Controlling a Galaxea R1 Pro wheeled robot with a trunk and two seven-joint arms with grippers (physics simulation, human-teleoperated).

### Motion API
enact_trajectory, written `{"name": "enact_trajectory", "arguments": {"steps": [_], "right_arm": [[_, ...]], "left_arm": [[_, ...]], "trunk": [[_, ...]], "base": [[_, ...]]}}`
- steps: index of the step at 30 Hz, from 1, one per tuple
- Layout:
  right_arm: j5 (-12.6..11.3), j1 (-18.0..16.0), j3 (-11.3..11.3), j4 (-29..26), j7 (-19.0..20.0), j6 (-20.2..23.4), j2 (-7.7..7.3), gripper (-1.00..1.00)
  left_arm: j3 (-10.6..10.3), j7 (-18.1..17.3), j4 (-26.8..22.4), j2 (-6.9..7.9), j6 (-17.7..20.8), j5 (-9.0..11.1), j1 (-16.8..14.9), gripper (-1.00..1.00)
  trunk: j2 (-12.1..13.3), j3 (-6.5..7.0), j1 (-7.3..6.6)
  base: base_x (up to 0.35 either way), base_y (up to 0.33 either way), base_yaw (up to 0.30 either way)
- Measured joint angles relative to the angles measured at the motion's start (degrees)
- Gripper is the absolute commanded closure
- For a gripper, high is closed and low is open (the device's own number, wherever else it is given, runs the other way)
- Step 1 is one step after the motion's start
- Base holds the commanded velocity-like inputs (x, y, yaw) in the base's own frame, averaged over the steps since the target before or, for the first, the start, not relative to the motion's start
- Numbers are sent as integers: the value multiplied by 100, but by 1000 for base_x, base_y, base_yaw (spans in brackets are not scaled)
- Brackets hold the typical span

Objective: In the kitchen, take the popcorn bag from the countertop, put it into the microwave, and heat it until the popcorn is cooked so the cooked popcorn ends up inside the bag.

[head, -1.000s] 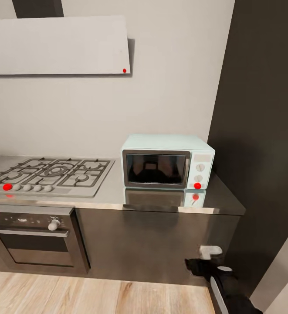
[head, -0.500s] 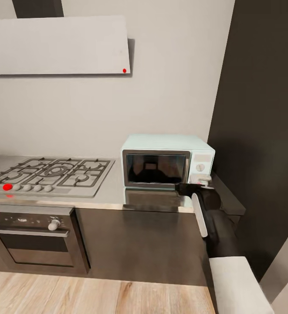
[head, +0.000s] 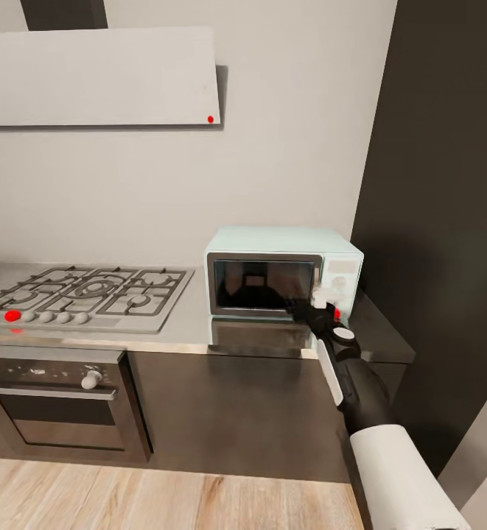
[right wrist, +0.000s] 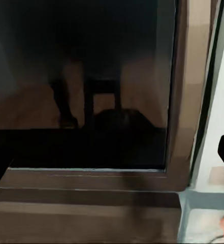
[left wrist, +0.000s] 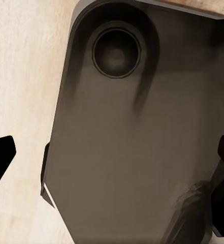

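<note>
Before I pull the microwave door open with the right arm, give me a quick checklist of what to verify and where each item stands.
1. Right gripper at the microwave front, by the door's right edge: ok.
2. Door shut, frame intact: ok.
3. Fingers actually hooked on the door edge: cannot tell.
4. Countertop free in front of the door for the swing: ok.
5. Popcorn bag in hand or located: not ok.
6. Left gripper out of the way, hanging over the robot's dark base and the wood floor: ok.
</note>
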Motion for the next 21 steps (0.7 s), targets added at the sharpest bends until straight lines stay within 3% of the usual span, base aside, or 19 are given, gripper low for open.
{"name": "enact_trajectory", "arguments": {"steps": [11,15,19,21], "right_arm": [[10,8,-17,551,-116,-273,-96,-100],[7,8,-18,560,-284,-419,-269,-100],[25,8,-20,561,-285,-434,-297,-100],[26,8,-19,561,-289,-441,-379,-100]], "left_arm": [[1,0,0,7,0,0,0,-100],[0,0,0,1,0,0,0,-100],[0,0,0,0,0,0,0,-100],[0,0,0,0,0,0,0,-100]], "trunk": [[0,0,0],[0,0,0],[0,0,0],[0,0,0]], "base": [[0,0,0],[0,0,0],[0,0,0],[0,0,0]]}}
